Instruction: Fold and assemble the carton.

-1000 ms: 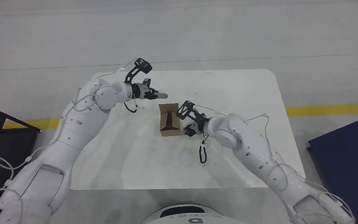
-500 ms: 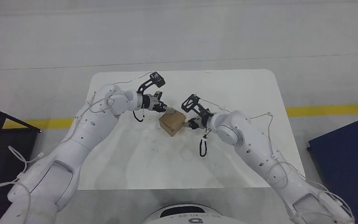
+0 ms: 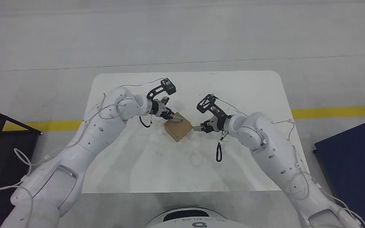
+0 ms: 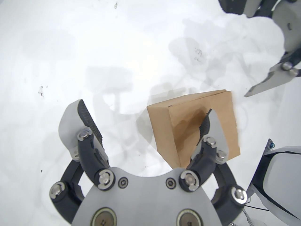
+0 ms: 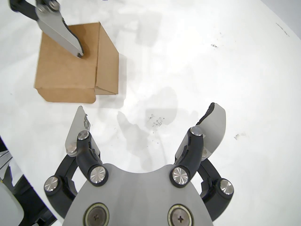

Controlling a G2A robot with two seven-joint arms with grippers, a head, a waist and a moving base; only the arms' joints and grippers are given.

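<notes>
A small brown carton (image 3: 178, 129) lies on the white table (image 3: 245, 91), closed into a box shape (image 4: 195, 128) with a flap edge along one side (image 5: 70, 71). My left gripper (image 4: 150, 118) is open, and one fingertip (image 4: 207, 121) presses on the carton's top face. That same finger (image 5: 63, 38) rests on the cardboard in the right wrist view. My right gripper (image 5: 148, 118) is open and holds nothing, a short way from the carton's flap side. In the top view the left gripper (image 3: 168, 114) and the right gripper (image 3: 198, 126) flank the carton.
The table carries faint scuff marks (image 5: 155, 121). A black cable loop (image 3: 218, 153) hangs under the right forearm. Bare table surface lies all around the carton. A yellow floor line (image 3: 325, 112) runs beyond the table.
The carton went from standing upright to lying closed and turned at an angle. The left gripper came in from the far left onto its top. The right gripper backed off to the right.
</notes>
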